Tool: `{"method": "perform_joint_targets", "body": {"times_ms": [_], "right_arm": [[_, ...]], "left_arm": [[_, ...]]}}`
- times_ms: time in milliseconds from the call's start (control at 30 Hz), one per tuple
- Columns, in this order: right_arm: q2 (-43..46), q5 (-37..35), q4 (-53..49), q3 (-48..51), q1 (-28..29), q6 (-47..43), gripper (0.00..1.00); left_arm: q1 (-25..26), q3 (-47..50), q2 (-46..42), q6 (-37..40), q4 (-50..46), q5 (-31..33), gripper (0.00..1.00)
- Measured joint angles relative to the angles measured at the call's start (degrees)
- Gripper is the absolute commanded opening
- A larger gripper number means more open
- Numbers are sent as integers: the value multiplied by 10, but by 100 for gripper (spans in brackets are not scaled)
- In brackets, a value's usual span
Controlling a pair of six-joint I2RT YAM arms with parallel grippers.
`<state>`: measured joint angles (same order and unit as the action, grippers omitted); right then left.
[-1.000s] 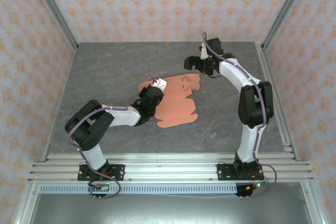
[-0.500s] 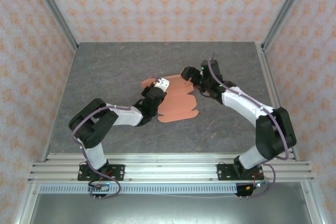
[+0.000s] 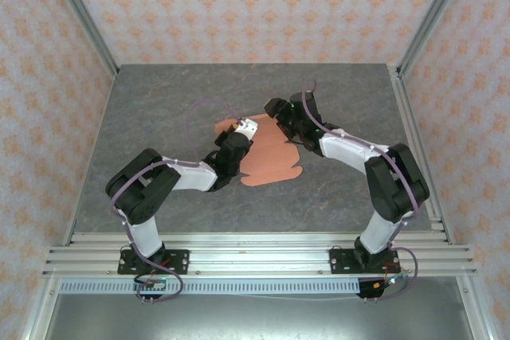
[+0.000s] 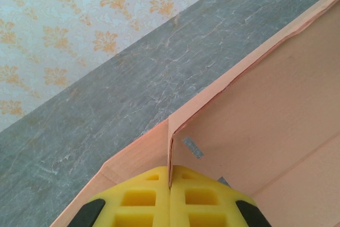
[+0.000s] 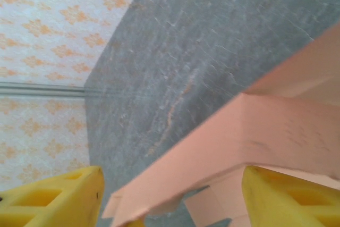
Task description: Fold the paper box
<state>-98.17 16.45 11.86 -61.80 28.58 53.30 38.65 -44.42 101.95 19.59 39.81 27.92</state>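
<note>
A salmon-orange thin-card paper box lies mid-table on the grey stone-patterned tabletop, mostly as a flat sheet. The left gripper is pinched tight on one upright wall at a corner crease. The right gripper straddles a raised flap, jaws wide apart and not gripping. Folding looks barely begun: most walls and tabs lie flat.

From above, the upper part of the paper box is hidden under the left gripper and the right gripper, so I cannot make out its flaps there. In the left wrist view the left fingers are cut off at the bottom edge. The card runs off the right side, and a small grey mark on it is too small to identify. The right wrist view is blurred, with the right fingers cut off along the bottom edge.
</note>
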Motion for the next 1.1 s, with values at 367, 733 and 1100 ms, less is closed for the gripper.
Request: {"method": "perform_joint_targets", "body": {"times_ms": [367, 733, 1100], "right_arm": [[-52, -15, 38, -6, 0, 31, 26], [-58, -14, 100, 3, -1, 50, 11], [-73, -11, 127, 6, -1, 56, 11]], "left_arm": [[0, 0, 1, 0, 1, 0, 0], [3, 12, -16, -6, -27, -32, 63], [4, 40, -198, -7, -116, -136, 68]]}}
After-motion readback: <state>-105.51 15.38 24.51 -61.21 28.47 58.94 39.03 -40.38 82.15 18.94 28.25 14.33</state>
